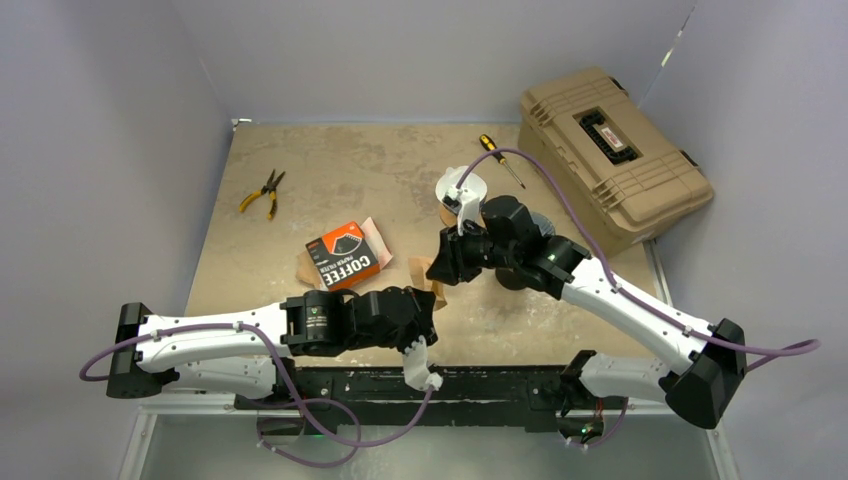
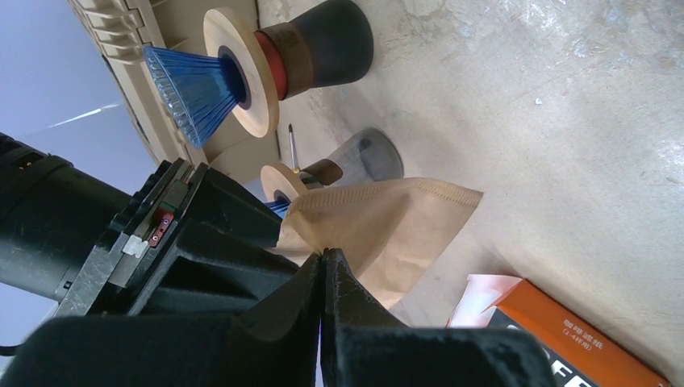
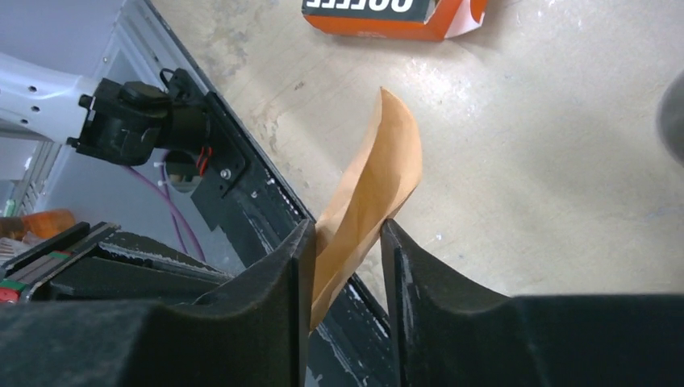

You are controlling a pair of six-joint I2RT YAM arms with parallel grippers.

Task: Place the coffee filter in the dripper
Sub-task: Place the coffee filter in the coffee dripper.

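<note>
A brown paper coffee filter (image 1: 431,273) hangs between my two grippers above the middle of the table. My left gripper (image 2: 324,254) is shut on the bottom edge of the filter (image 2: 387,226). My right gripper (image 3: 347,230) stands part open around the filter (image 3: 373,181), which bows between its fingers and touches both. In the left wrist view a dripper (image 2: 238,72) with a blue ribbed cone, a wooden ring and a dark base stands past the filter. A second one like it (image 2: 331,171) shows farther back. In the top view the right arm (image 1: 520,250) covers most of the nearer one.
An orange and black coffee filter box (image 1: 345,258) lies left of the grippers, a flap open. A tan hard case (image 1: 615,150) fills the back right corner. Yellow-handled pliers (image 1: 262,192) lie at back left and a screwdriver (image 1: 500,158) beside the case.
</note>
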